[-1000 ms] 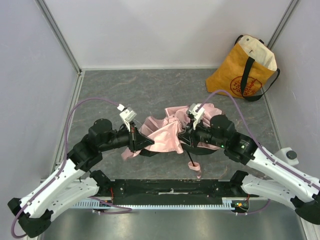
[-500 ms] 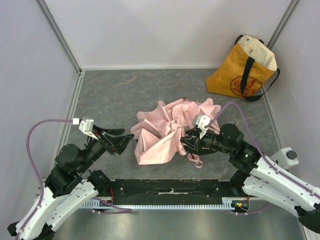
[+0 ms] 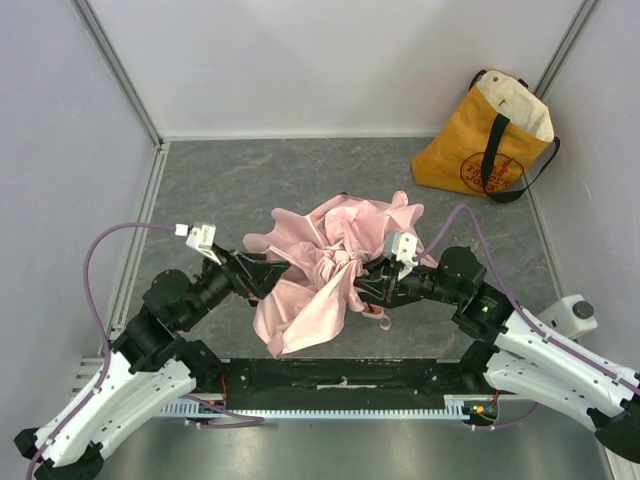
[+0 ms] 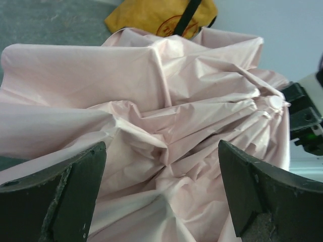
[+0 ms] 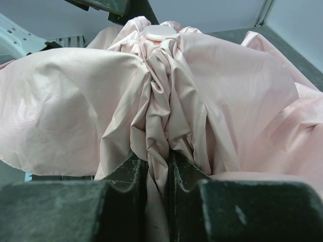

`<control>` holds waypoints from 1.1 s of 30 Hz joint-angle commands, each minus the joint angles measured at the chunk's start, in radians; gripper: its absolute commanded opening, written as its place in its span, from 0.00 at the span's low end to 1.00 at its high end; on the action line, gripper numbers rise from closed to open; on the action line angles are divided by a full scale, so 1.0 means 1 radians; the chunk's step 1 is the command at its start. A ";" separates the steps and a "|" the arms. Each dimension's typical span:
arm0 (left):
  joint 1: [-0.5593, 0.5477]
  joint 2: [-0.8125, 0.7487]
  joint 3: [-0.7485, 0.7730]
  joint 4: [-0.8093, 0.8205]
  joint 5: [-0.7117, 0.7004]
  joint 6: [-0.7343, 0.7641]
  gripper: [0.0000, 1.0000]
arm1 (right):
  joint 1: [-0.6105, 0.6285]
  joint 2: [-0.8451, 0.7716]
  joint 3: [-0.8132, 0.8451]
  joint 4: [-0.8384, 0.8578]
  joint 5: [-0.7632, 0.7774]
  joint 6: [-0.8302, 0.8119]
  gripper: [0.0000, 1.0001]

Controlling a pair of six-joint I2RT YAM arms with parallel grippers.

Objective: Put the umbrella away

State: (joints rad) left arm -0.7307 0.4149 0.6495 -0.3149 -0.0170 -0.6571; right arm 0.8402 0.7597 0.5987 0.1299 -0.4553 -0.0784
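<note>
The pale pink umbrella (image 3: 330, 255) is held crumpled and half spread above the grey floor between my two arms. Its white tip cap (image 5: 160, 31) shows in the right wrist view. My right gripper (image 3: 364, 286) is shut on a gathered bunch of the umbrella fabric (image 5: 157, 151) near its centre. My left gripper (image 3: 272, 270) stands wide open at the umbrella's left edge. Loose folds of the fabric (image 4: 176, 101) lie between and beyond its fingers (image 4: 65, 196), and nothing is pinched. The shaft is hidden under the fabric, but the handle end shows just below my right gripper.
A yellow tote bag (image 3: 487, 135) with black straps leans in the back right corner, also seen as the yellow tote bag (image 4: 156, 17) past the fabric. Pale walls close in the left, back and right sides. The arm bases sit along the near edge.
My left gripper opened and let go of the fabric, pulled back left, then came back to the umbrella's edge. The canopy spread out wider. My right gripper kept its hold.
</note>
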 commanded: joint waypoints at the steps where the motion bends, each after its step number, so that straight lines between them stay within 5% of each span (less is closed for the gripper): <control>1: -0.003 -0.044 -0.073 0.223 0.054 0.017 0.97 | -0.001 -0.003 0.035 0.148 0.014 0.032 0.00; 6: -0.001 -0.129 -0.115 0.255 0.051 0.103 0.85 | -0.003 0.001 0.052 0.123 -0.006 0.043 0.00; 12: -0.001 -0.307 -0.189 0.287 -0.119 0.151 0.96 | -0.004 0.001 0.069 0.105 -0.045 0.042 0.00; 18: -0.003 -0.072 -0.117 0.306 -0.028 0.117 0.98 | -0.009 0.009 0.079 0.119 -0.033 0.058 0.00; 28: -0.001 0.011 -0.244 0.741 0.235 0.021 0.94 | -0.016 0.138 0.118 0.221 -0.002 0.178 0.00; 33: -0.001 0.056 -0.159 0.673 0.214 0.043 0.91 | -0.016 0.148 0.115 0.245 0.003 0.195 0.00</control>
State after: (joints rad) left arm -0.7307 0.4480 0.4103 0.3416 0.1684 -0.6060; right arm 0.8268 0.9237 0.6468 0.2306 -0.4515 0.0872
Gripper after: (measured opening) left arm 0.925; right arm 0.205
